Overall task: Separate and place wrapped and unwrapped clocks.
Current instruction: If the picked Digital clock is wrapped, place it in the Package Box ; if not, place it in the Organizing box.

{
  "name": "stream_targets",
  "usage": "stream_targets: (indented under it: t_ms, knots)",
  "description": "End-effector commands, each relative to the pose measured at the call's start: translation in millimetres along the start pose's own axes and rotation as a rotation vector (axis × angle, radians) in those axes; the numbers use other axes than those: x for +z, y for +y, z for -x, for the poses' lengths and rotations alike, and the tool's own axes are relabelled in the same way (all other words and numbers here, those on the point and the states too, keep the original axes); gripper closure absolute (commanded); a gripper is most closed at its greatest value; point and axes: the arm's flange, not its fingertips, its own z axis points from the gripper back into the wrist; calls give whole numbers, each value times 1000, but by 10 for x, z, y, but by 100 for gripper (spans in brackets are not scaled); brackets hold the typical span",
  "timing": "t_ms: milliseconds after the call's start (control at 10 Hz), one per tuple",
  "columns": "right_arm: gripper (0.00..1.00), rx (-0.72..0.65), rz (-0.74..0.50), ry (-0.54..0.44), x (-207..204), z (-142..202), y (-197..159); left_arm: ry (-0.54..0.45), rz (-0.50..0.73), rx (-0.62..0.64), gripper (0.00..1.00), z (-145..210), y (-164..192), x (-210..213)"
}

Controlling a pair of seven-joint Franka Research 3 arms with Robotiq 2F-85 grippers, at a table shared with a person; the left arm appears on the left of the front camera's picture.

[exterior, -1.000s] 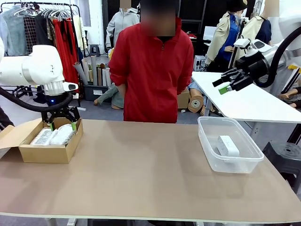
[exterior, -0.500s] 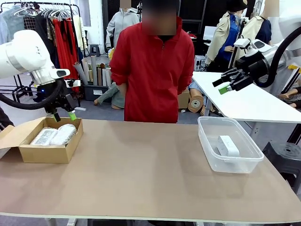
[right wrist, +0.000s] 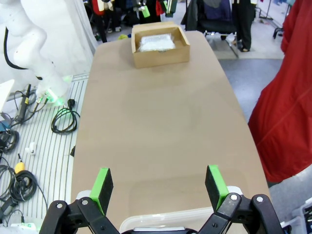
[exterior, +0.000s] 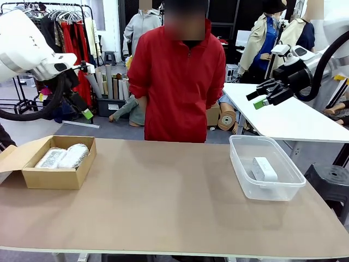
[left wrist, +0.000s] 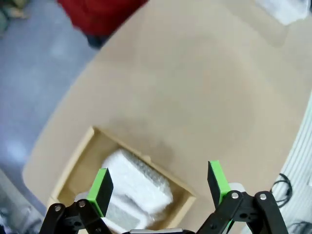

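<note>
Front view gives you the room first: a clothes rack (exterior: 60,22) hung with garments at the far left, a white table (exterior: 289,117) at the right, and a person in a red jacket (exterior: 177,82) standing at the far edge of your long tan table (exterior: 163,202). On that table, a brown cardboard box (exterior: 52,164) sits at the left end and a clear plastic tub (exterior: 265,167) at the right end, well apart. The two wrapped clocks (exterior: 62,156) lie side by side in the box; the bare white clock (exterior: 264,168) lies in the tub. Your left gripper (exterior: 76,106) hangs above and behind the box with its fingers spread and nothing between them; in the left wrist view the green pads (left wrist: 101,185) frame the box and the bubble-wrapped bundles below. Your right gripper (exterior: 260,97) is raised beyond the tub, over the white table's edge, fingers likewise apart and empty.
</note>
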Motion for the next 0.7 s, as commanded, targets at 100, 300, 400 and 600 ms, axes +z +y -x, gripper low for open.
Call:
stream_targets:
  t_ms: [100, 300, 400, 600]
  knots:
    - [0, -4, 4, -2, 21, -42, -17, -180, -12, -154, 0, 194, -353, 37]
    - [0, -4, 4, -2, 21, -42, -17, -99, -18, -137, 0, -17, -264, 79]
    - [0, -4, 4, -2, 21, -42, -17, -99, -18, -137, 0, -17, -264, 79]
    - [0, -4, 4, -2, 21, -42, -17, -99, -18, -137, 0, -17, -264, 79]
